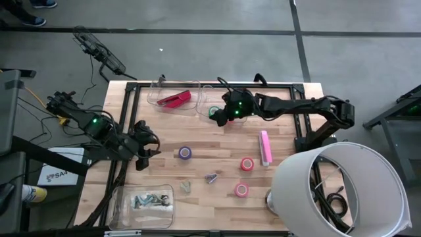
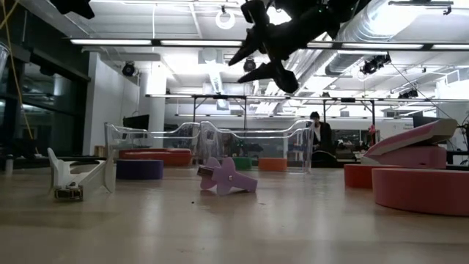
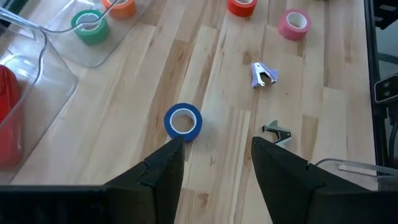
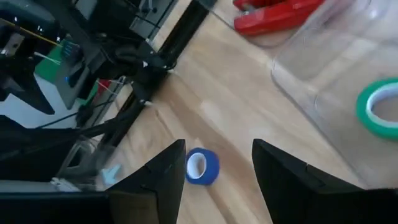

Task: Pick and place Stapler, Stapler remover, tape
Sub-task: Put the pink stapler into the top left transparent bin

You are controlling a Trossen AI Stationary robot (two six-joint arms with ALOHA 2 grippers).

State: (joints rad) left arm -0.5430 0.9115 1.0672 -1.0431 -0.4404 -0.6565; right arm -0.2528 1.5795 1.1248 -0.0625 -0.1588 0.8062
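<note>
My left gripper [image 1: 148, 151] [image 3: 217, 146] hangs open above the table's left side, pointing at the purple tape roll [image 1: 185, 153] [image 3: 183, 121], which lies flat on the wood. My right gripper [image 1: 218, 118] [image 4: 217, 149] is open in the air beside the green tape roll [image 1: 215, 112] [image 4: 379, 107], which lies in a clear tray [image 1: 205, 99]. A red stapler [image 1: 174, 99] lies in the clear tray next to it. A pink stapler [image 1: 265, 147], two red-pink tape rolls [image 1: 247, 164] [image 1: 241, 189], a purple staple remover [image 1: 212, 177] and a grey one [image 1: 186, 187] lie on the table.
A clear tub [image 1: 145, 201] with small items stands at the near left corner. A large white drum-shaped shade [image 1: 342, 187] covers the near right corner. An orange tape roll [image 3: 121, 6] lies in the tray by the green one. Bare wood lies between the purple roll and the trays.
</note>
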